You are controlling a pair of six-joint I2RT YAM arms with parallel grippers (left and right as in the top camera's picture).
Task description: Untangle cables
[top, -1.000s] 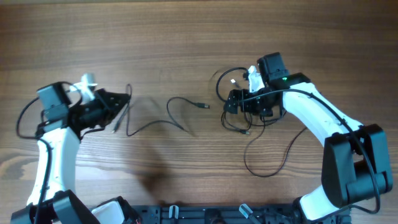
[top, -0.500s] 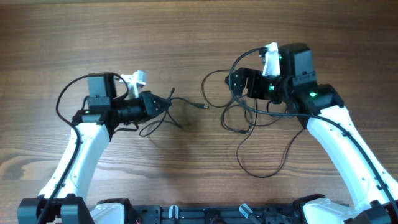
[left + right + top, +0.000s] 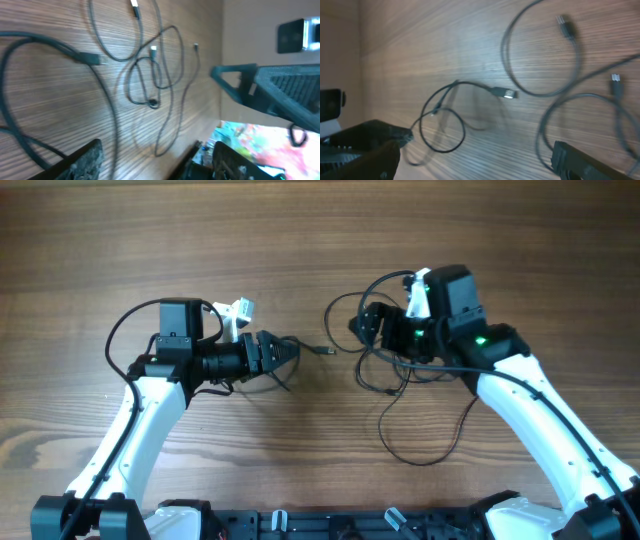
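Note:
A thin black cable ends in a plug [image 3: 325,350] at the table's middle, and its slack loops under my left gripper [image 3: 285,352]. That gripper points right, and in the left wrist view its jaws [image 3: 157,166] stand open with one strand running loosely between them. More cables lie tangled [image 3: 400,380] below my right gripper [image 3: 362,330], with one long loop [image 3: 420,458] trailing toward the front. The right gripper [image 3: 477,167] points left, open and holding nothing. In its wrist view a silver-tipped plug [image 3: 504,93] lies ahead of it.
The wooden table [image 3: 300,240] stretches bare toward the back. A black rail [image 3: 330,525] runs along the front edge. A thick black arm cable [image 3: 120,340] arcs over my left arm. The two grippers face each other, a short gap apart.
My left arm swung right toward the middle, bunching the cable, and its jaws have just opened off it. My right arm rose, then shifted slightly left, staying open.

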